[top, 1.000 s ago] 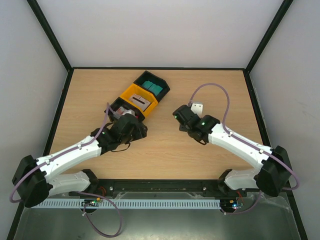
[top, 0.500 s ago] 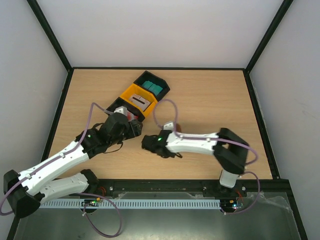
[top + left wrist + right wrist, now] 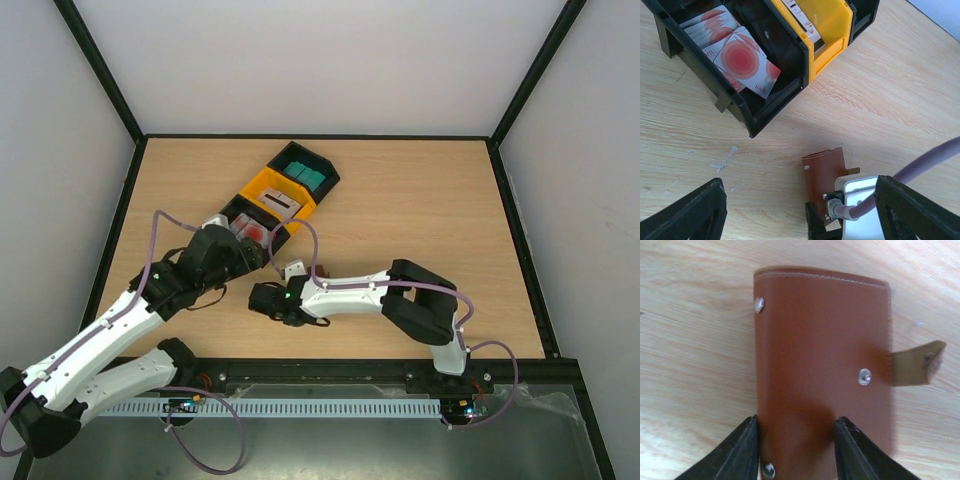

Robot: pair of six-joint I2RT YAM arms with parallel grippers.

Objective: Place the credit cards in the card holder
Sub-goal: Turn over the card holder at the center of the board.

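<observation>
The brown card holder (image 3: pixel 820 350) lies closed and flat on the table, its strap sticking out to the right. My right gripper (image 3: pixel 796 422) hangs open just over its near end, one finger at the left edge and the other over the leather. In the left wrist view the card holder (image 3: pixel 824 172) shows partly under that gripper's camera. White credit cards with red circles (image 3: pixel 742 62) lie in a black bin (image 3: pixel 765 112), where my left gripper (image 3: pixel 800 220) hovers wide open and empty. A grey card (image 3: pixel 283 201) lies in the yellow bin (image 3: pixel 262 185), and teal cards (image 3: pixel 305 176) in the far black bin.
The three bins stand joined in a diagonal row at the back left of the table (image 3: pixel 420 200). A purple cable (image 3: pixel 935 157) of the right arm loops near the bins. Black frame rails (image 3: pixel 515 230) edge the table.
My right arm has swung from the table's middle right across to the left and come down over the card holder, its jaws opening. My left arm has drawn back and opened wider.
</observation>
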